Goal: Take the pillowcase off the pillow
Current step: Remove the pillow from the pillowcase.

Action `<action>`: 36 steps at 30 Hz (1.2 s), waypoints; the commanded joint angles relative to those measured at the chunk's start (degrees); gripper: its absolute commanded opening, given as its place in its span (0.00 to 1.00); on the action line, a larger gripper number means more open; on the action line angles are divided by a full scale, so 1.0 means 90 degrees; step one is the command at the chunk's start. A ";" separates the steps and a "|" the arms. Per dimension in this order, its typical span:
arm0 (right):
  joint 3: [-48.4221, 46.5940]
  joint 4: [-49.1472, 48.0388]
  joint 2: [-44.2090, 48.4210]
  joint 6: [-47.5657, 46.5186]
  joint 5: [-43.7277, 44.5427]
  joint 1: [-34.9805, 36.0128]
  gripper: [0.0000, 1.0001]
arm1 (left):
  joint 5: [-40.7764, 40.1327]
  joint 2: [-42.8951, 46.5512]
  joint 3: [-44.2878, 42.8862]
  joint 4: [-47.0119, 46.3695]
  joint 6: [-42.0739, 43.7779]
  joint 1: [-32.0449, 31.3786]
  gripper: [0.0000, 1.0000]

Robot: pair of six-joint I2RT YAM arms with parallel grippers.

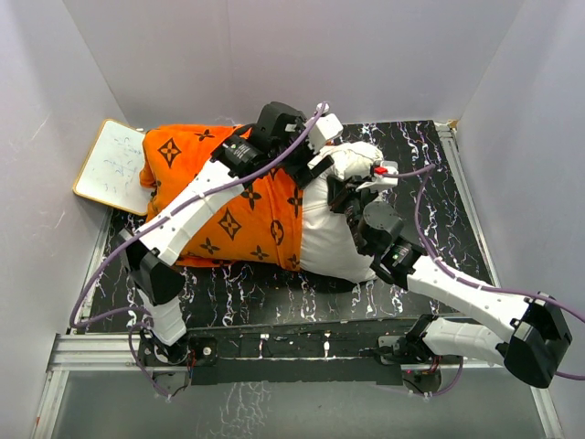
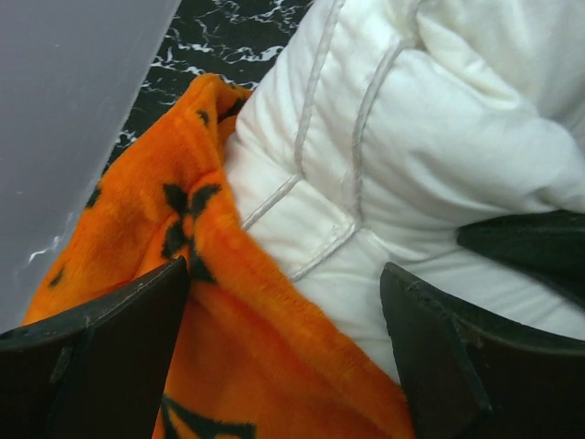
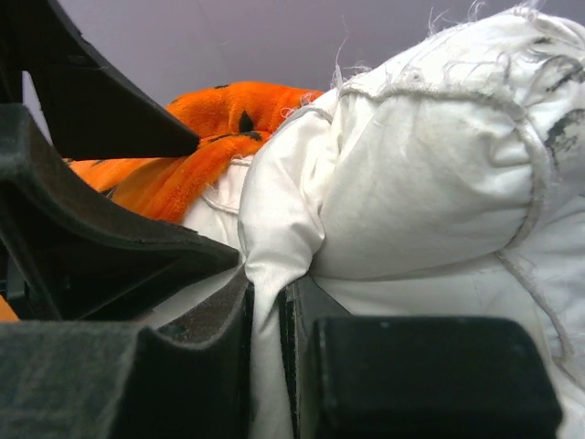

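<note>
Your pillowcase [image 1: 228,210] lies toward 10 o'clock on the table [image 1: 274,297] and holds the left half of the pillow [image 1: 334,242], whose bare white end bulges out toward 3 o'clock. Your left gripper [image 2: 285,274] stands wide over the pillowcase's hem. Your right gripper [image 3: 267,311] pinches a fold of the pillow.

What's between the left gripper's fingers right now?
The left gripper is open; between its fingers lie the pillowcase edge and the bare pillow, neither gripped. The left wrist view shows it.
</note>
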State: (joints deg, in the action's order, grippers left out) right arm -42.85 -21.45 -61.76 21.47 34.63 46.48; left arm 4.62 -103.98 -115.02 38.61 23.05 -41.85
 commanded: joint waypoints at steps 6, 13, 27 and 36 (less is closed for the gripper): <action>0.0280 -0.0097 0.0443 0.0088 0.0730 0.0051 0.08 | -0.1845 0.0950 0.1123 -0.0274 0.1344 0.0592 0.79; 0.0457 -0.0116 0.0864 0.0013 0.1207 0.0051 0.08 | -0.1790 0.0654 0.1499 -0.0598 0.1841 0.2197 0.74; 0.0678 0.0942 0.0282 0.1182 -0.0227 -0.1944 0.08 | -0.1233 0.0852 0.2085 -0.1201 0.2860 0.4121 0.70; -0.0477 0.1194 0.0075 0.0882 -0.1928 -0.2119 0.85 | -0.0066 0.1103 0.1503 -0.0253 0.1806 0.2249 0.79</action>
State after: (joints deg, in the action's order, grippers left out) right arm -44.84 -7.20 -67.57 31.22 26.24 27.27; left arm 1.50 -95.92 -97.32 28.23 43.42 -12.88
